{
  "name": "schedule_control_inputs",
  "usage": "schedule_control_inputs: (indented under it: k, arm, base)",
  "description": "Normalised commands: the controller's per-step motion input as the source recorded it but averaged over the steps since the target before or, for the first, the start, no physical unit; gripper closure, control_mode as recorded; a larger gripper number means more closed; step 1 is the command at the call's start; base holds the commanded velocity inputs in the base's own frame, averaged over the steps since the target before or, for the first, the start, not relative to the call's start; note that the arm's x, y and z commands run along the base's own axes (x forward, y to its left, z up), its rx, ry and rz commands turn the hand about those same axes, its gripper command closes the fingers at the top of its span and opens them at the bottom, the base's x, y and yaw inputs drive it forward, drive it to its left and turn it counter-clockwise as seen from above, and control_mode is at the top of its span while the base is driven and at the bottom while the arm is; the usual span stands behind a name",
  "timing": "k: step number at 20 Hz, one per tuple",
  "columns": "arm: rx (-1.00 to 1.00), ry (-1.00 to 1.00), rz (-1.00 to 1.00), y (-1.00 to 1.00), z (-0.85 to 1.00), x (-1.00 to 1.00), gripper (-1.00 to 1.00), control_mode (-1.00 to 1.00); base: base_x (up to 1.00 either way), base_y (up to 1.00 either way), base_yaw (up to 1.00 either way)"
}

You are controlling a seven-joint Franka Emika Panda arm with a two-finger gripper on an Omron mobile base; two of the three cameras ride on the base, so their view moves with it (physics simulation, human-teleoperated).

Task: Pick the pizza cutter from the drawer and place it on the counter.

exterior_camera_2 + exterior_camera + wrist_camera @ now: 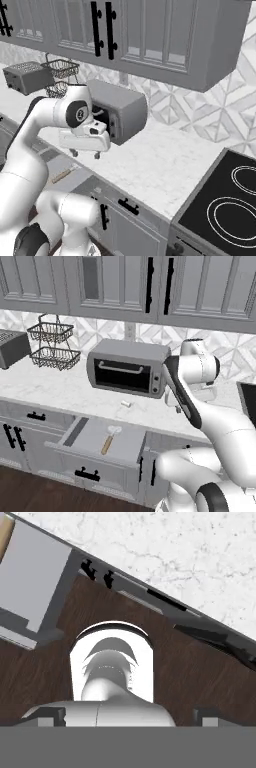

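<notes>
Surface: the counter (pixel 60 391) is a white marble-patterned slab with faint grey veins on grey cabinets; a patterned tile backsplash runs behind it, with grey wall cabinets (pixel 120 286) with black handles above. On the slab stand a toaster oven (pixel 127 368), a toaster (pixel 12 348) and a two-tier wire basket (pixel 52 343); a tiny white cylinder (pixel 125 403) lies in front of the oven. A black cooktop (pixel 225 200) sits at the right end. The floor is dark wood (pixel 190 672).

The drawer (pixel 95 443) stands pulled out below the slab, its front panel with a short black bar handle facing the room.

The pizza cutter (pixel 110 438) lies flat on the drawer floor. Its long axis runs roughly front to back: the wheel blade points toward the counter edge, the wooden handle toward the drawer front (slightly angled to the left in the left base view).

The gripper (pixel 85 152) hangs above the floor close to the robot's base, short of the counter, fingers pointing down. Its fingers are spread wide and nothing is between them. The cutter lies lower and to the gripper's left, well apart, no contact. In the hand view a sliver of the wooden handle shows at the upper left corner, inside the grey drawer.
</notes>
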Motion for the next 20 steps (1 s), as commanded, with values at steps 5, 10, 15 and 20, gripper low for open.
schedule_control_inputs:
  k: [5,10,15,20]
  arm:
    - [0.00,0.00,0.00,0.00,0.00,0.00,-1.00,1.00]
    - [0.00,0.00,0.00,0.00,0.00,0.00,-1.00,1.00]
    - [0.00,0.00,0.00,0.00,0.00,0.00,-1.00,1.00]
    - [0.00,0.00,0.00,0.00,0.00,0.00,-1.00,1.00]
  base:
    - [-0.39,-0.14,0.93]
    - [-0.08,0.00,0.91]
    - [-0.53,-0.38,0.77]
    - [-0.64,-0.52,0.45]
